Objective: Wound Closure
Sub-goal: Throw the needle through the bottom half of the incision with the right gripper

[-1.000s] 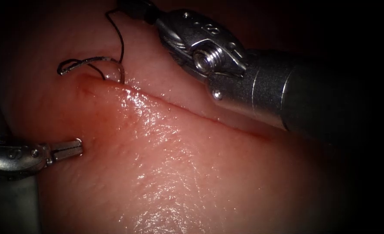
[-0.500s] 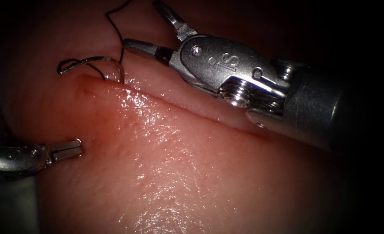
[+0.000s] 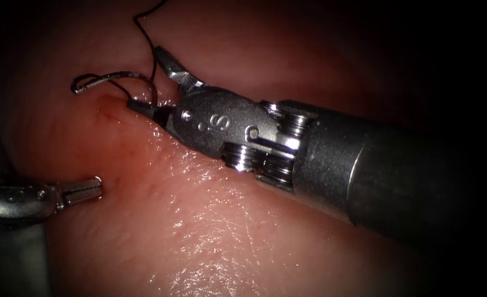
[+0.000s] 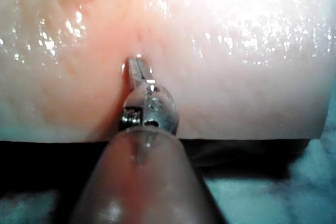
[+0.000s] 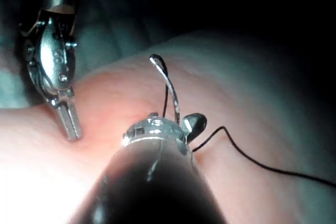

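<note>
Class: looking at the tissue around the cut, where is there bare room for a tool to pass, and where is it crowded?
Free: the broad glistening pink tissue below the cut, bordered by the left arm's shut steel tool, which holds nothing, and the right arm's shaft. Crowded: the cut's left end, where the right arm's open tool straddles the curved steel needle, lodged in tissue, and black thread.

Tissue (image 3: pixel 210 220) carries needle (image 3: pixel 117 77) seated at cut's left end; thread (image 3: pixel 144 33) across it.

text: letters "is", read upside down | on: metal wrist housing of the right tool (image 3: pixel 151 82), just behind its jaws | place: endoscope view, upper middle of the frame | other readable marks: none
</note>
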`<control>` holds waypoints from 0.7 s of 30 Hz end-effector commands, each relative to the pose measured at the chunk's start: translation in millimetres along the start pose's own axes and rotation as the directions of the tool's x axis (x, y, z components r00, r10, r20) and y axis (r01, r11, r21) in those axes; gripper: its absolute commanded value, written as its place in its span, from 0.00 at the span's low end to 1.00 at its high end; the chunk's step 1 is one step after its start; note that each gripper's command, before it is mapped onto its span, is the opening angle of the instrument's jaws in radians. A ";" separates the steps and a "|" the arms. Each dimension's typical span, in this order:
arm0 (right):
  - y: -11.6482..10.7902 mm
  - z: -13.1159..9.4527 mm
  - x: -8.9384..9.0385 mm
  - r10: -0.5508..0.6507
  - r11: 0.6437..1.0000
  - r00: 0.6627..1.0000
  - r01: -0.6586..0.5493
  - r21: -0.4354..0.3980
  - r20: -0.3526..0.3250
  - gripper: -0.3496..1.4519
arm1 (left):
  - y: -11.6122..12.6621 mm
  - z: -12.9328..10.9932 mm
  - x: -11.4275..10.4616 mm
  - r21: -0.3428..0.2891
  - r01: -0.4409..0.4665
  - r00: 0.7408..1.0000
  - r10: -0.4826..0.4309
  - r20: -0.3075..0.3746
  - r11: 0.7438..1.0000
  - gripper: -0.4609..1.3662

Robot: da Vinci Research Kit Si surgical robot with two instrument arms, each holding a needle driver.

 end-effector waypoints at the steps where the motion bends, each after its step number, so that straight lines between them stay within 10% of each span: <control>1: 0.1 0.0 0.2 -0.008 1.000 1.000 0.008 -0.013 0.010 0.83 | 0.0 0.0 -0.1 -0.001 -0.001 1.000 0.001 -0.001 1.000 0.06; 21: -0.2 2.5 -0.4 -0.101 0.993 0.994 0.104 -0.060 0.042 0.65 | -0.1 0.0 -0.5 -0.002 -0.010 1.000 0.010 -0.003 1.000 0.06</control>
